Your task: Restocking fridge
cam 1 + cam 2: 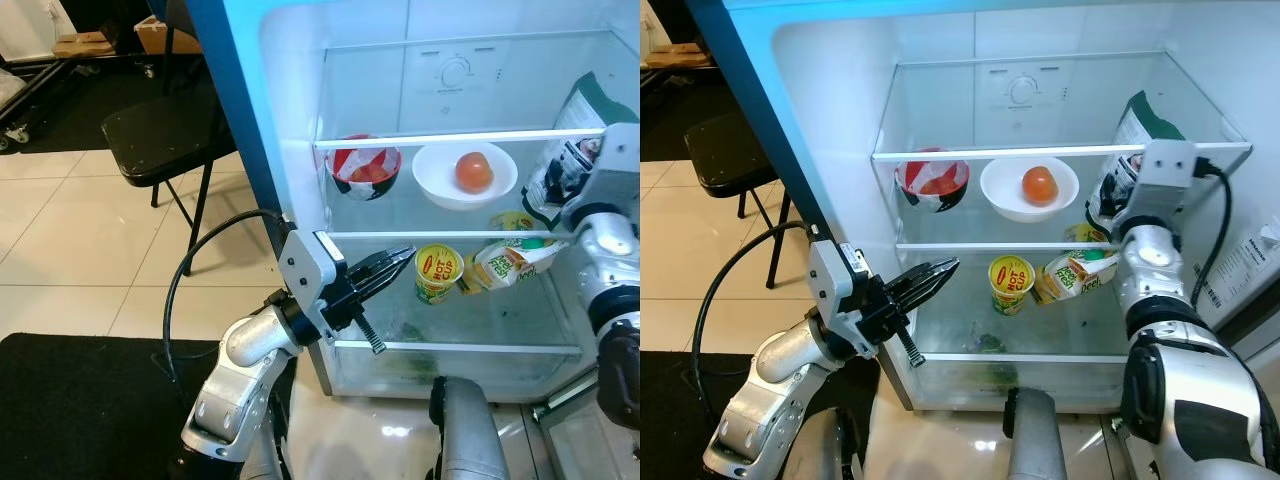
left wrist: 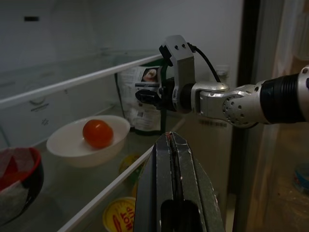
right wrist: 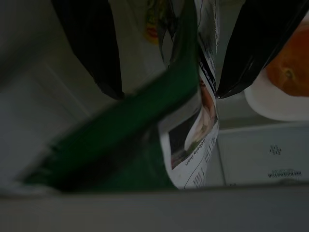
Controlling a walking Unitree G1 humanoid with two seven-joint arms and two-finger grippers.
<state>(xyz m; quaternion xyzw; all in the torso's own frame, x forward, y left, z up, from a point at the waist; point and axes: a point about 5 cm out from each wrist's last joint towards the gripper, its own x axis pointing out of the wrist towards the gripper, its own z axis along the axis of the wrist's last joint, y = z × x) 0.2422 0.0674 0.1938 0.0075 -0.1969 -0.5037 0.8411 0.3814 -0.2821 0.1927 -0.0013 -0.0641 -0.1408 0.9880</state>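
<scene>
The fridge stands open in front of me. A green and white bag point(image 1: 1143, 122) stands upright at the right end of the middle shelf point(image 1: 450, 139). My right gripper point(image 3: 168, 93) is open, one black finger on each side of the bag's top edge point(image 3: 193, 111). My left gripper point(image 1: 400, 258) is shut and empty, held at the fridge's left front edge and pointing in over the lower shelf. The middle shelf also holds a red and white bowl point(image 1: 365, 165) and a white bowl point(image 1: 440, 192) holding a tomato point(image 1: 473, 172).
A yellow cup of noodles point(image 1: 437, 272) and a pouch lying on its side point(image 1: 510, 262) sit on the lower shelf. A black chair point(image 1: 165, 135) stands to the left behind the blue door edge point(image 1: 240, 120). A black mat point(image 1: 80, 400) lies on the tiled floor.
</scene>
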